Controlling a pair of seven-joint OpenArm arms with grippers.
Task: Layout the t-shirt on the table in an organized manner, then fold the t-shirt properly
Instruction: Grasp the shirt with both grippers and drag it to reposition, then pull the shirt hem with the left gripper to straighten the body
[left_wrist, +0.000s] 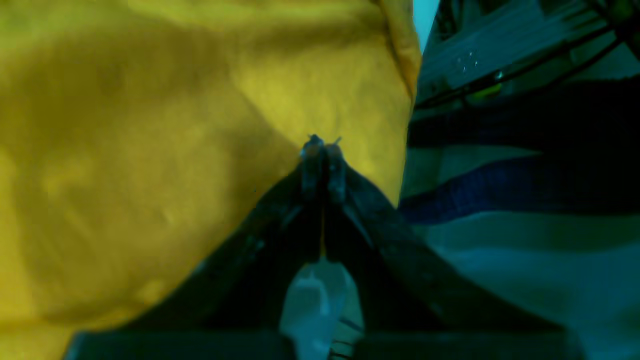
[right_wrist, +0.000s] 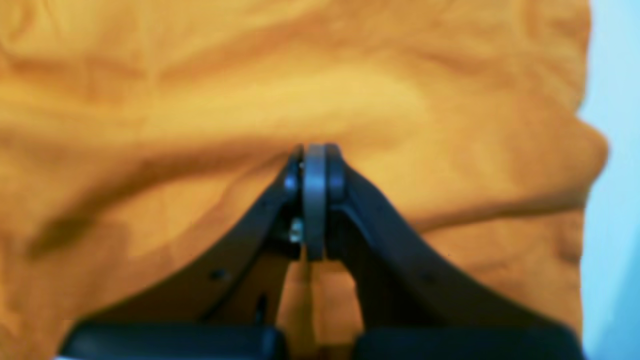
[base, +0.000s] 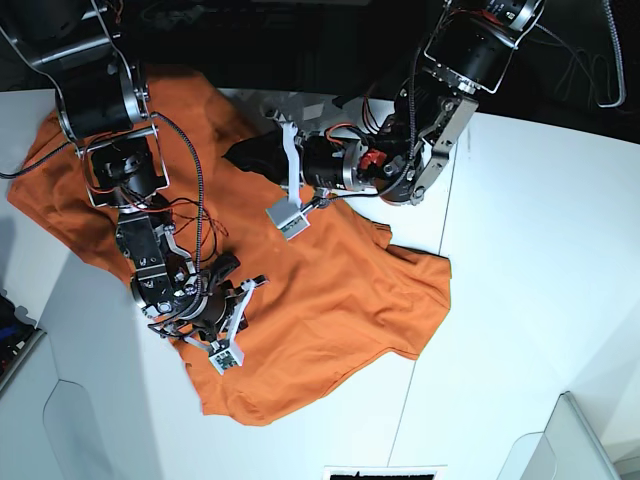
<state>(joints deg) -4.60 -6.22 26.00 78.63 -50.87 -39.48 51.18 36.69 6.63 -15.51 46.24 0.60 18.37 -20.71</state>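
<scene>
The orange t-shirt (base: 330, 290) lies crumpled and spread unevenly on the white table (base: 530, 250). My right gripper (base: 235, 272) is down on the shirt's lower left part. In the right wrist view its jaws are shut (right_wrist: 314, 150), and creases in the fabric (right_wrist: 200, 100) run to the tips. My left gripper (base: 235, 155) is in the air above the shirt's far upper part. In the left wrist view it is shut (left_wrist: 322, 142) above the fabric (left_wrist: 150, 150), close to the shirt's edge, with no cloth between the fingers. No neck tag shows.
A thin seam (base: 420, 340) crosses the table past the shirt's right edge. A grey rimmed object (base: 590, 440) sits at the front right corner and another (base: 15, 350) at the front left. Cables and dark equipment (left_wrist: 525, 60) lie beyond the far table edge.
</scene>
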